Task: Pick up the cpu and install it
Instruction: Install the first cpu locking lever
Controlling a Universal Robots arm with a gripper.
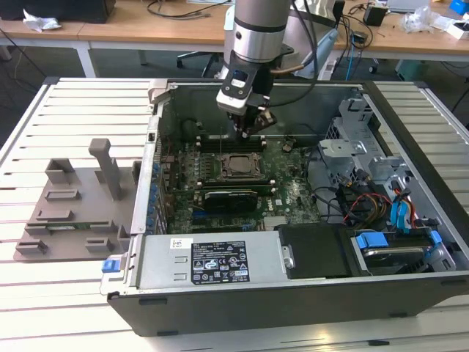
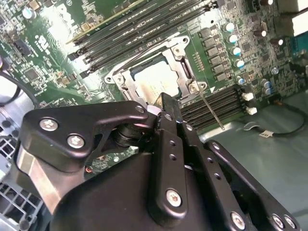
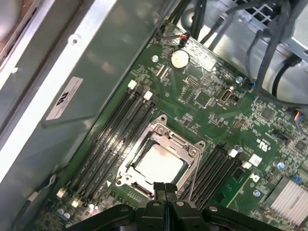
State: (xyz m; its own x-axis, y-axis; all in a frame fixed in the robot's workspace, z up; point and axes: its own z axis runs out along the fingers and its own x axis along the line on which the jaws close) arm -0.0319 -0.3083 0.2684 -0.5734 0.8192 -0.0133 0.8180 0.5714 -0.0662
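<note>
Showing the pincer (image 3: 164, 186) clenched empty, the first wrist view catches the cpu (image 3: 159, 163) socketed.

I count one open grey metal computer case (image 1: 220, 301); one green motherboard (image 3: 216, 110); one small silvery square cpu (image 3: 159, 163); one round silver coin battery (image 3: 180, 58); two banks of black memory slots (image 3: 120, 130); one grey plastic fixture (image 1: 73, 213); my one black pincer (image 3: 165, 188).

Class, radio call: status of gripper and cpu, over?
Gripper shut, holding nothing, just above the board. Cpu lies inside the socket frame. Nothing covering it.
</note>
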